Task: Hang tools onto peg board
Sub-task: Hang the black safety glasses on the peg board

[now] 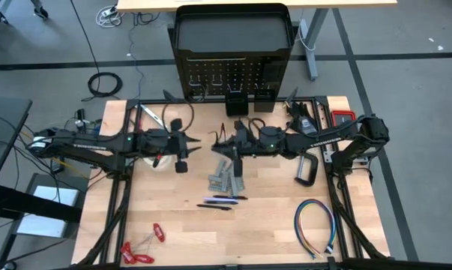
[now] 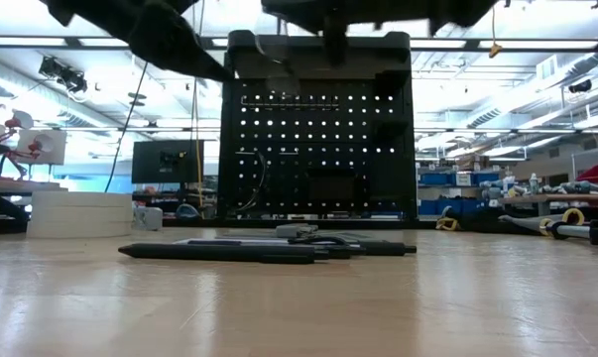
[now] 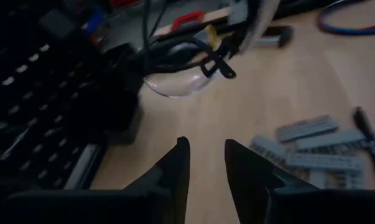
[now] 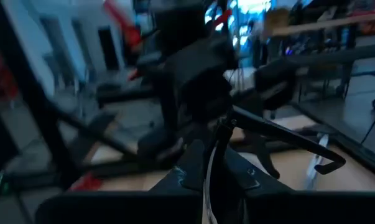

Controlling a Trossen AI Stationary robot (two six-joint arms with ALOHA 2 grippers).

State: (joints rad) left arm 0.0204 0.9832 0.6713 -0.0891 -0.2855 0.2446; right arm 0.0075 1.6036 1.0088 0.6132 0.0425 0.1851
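A pale wooden table (image 1: pixel 173 225) stands in a workshop, grey floor around it and ceiling lights beyond. At its far edge stands the peg board (image 1: pixel 231 45), an upright black metal panel punched with rows of small holes, with a tray-like top and two small square bins (image 1: pixel 237 102) at its foot. In the low view a thin silver bar (image 2: pixel 289 102) seems to sit along an upper row and a black cable loop (image 2: pixel 251 180) hangs at one side, so a little is likely done.

Most is left. On the table lie:
- flat grey metal pieces (image 1: pixel 226 177), ribbed
- slim dark pens (image 1: pixel 220 201)
- a black C-clamp (image 1: pixel 308 169)
- a white tape roll (image 1: pixel 157 161)
- red-handled tools (image 1: pixel 142 247)
- a multicoloured wire loop (image 1: pixel 315 229) (not for the board)

The right gripper (image 1: pixel 227 144) hovers over mid-table, before the board, and is clamped on safety glasses (image 3: pixel 175 87) with a clear curved lens and glossy black temples. The glasses look like the item in hand, not yet hung.

The left gripper (image 3: pixel 206 146) hangs just beside it, facing the glasses, its blunt dark fingers a narrow gap apart with nothing between them.
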